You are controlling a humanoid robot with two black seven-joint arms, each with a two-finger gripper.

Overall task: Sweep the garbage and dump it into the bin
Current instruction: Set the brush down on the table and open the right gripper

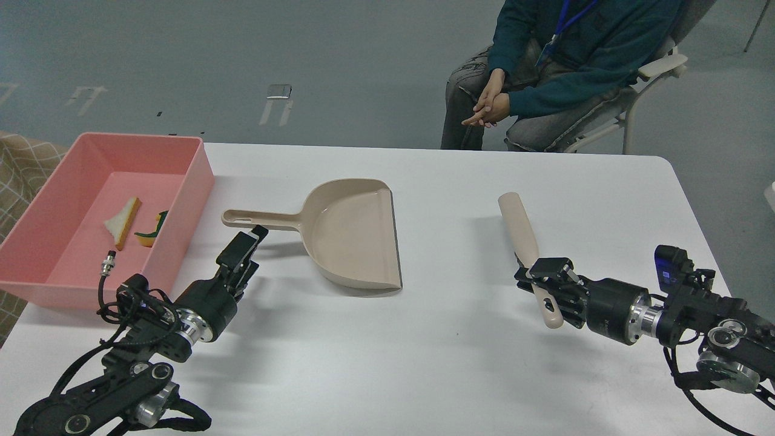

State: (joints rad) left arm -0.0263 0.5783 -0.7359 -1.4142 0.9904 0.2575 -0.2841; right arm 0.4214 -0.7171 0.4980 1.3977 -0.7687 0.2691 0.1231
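Observation:
The salmon-pink bin (194, 175) stands at the table's left edge. Both pieces of garbage lie inside it: the whitish bread-like slice (124, 221) and, beside it, the yellow chunk with a dark green side (151, 233). The beige dustpan (354, 233) lies flat and empty mid-table, its handle (257, 219) pointing left. My left gripper (251, 237) sits just below the handle's end, not around it; its fingers cannot be told apart. My right gripper (542, 284) is closed around the handle of the beige brush (517, 221), which points away from me.
A person (545, 72) sits on a chair behind the table's far right edge, hands clasped. A loose cable with a metal plug (108, 263) hangs from my left arm over the bin's near corner. Bare table lies between the dustpan and the brush.

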